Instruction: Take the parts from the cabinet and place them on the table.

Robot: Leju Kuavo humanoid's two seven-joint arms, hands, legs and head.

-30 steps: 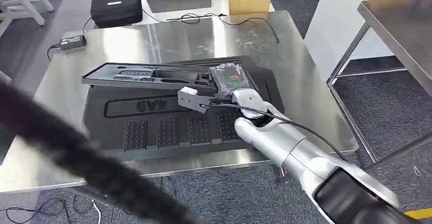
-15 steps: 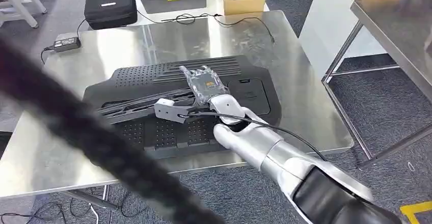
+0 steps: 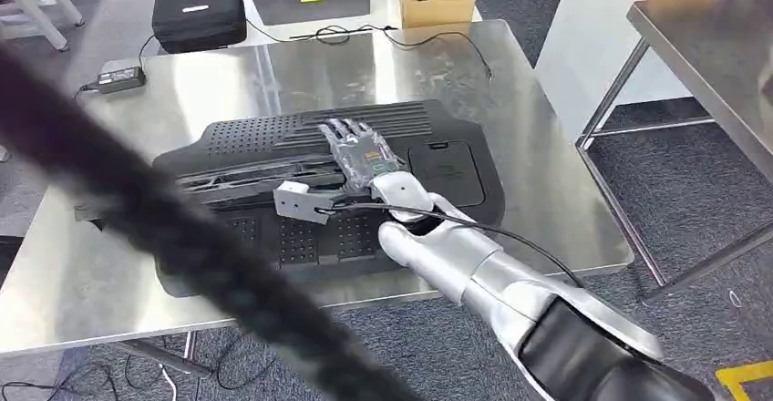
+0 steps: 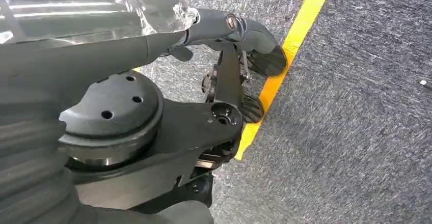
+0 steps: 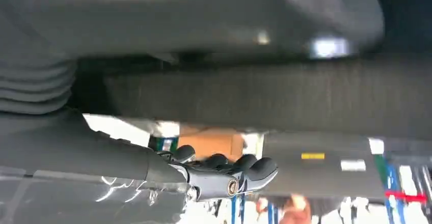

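The robot is setting the long black part [image 3: 264,180] down on the larger black panel [image 3: 438,159] lying across the middle of the steel table [image 3: 547,191]; the placing step looks nearly done. Next it likely needs to let go and draw back without dragging the part. The right hand [image 3: 360,157], reaching up from the lower right, is lying over the part's right end with fingers flat; whether it is gripping, I cannot tell. The left hand [image 4: 224,28] is hanging over the carpet, fingers open, holding nothing.
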